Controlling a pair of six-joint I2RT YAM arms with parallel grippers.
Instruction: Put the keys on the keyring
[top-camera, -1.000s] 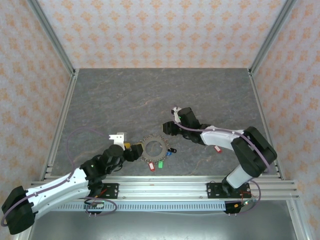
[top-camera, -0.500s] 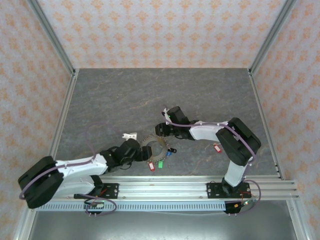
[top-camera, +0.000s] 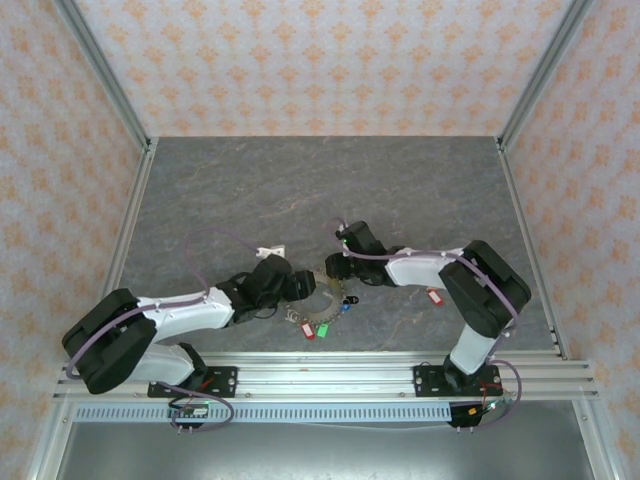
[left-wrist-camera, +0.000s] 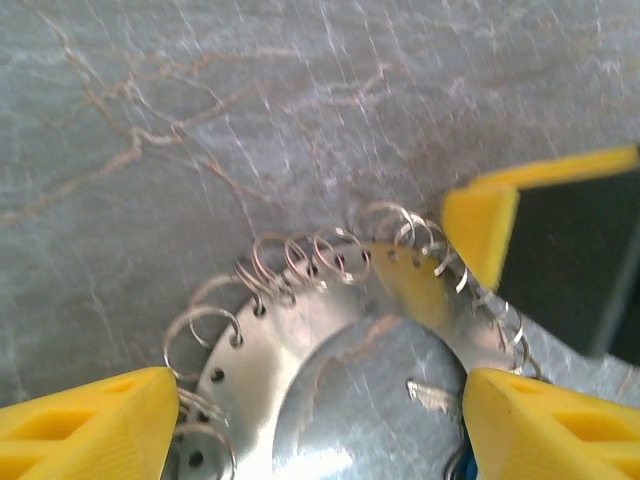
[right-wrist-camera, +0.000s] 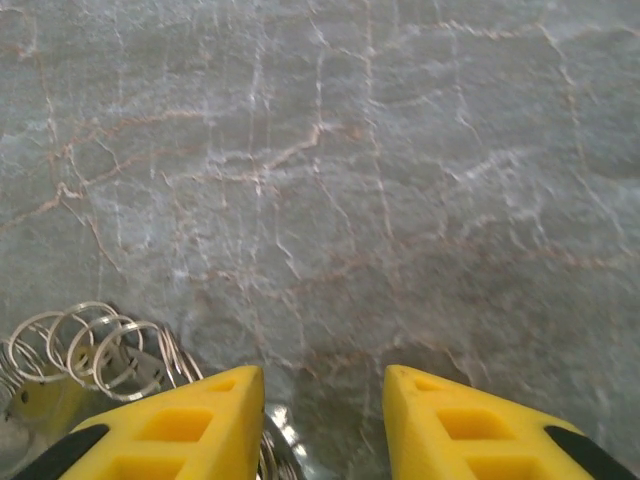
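Observation:
The keyring (top-camera: 321, 293) lies flat on the table between my two grippers; up close it is a flat metal ring (left-wrist-camera: 290, 330) with punched holes and small wire loops along its rim. Keys with red (top-camera: 308, 331), green (top-camera: 322, 327) and blue (top-camera: 345, 305) tags lie at its near side. A tiny key (left-wrist-camera: 437, 395) lies inside it. My left gripper (top-camera: 297, 285) (left-wrist-camera: 320, 410) is open, its fingers straddling the ring. My right gripper (top-camera: 335, 270) (right-wrist-camera: 325, 395) is open over the ring's far edge with bare table in its gap, and its yellow finger (left-wrist-camera: 480, 225) rests over the rim.
A separate red tag (top-camera: 434, 296) lies on the table under the right forearm. Metal frame rails (top-camera: 330, 375) run along the near edge, and patterned walls close in the grey stone-look table (top-camera: 300, 190) on three sides.
My left gripper has swung right and forward onto the keyring. The right gripper has dropped lower beside the ring's far edge. The ring has shifted slightly right.

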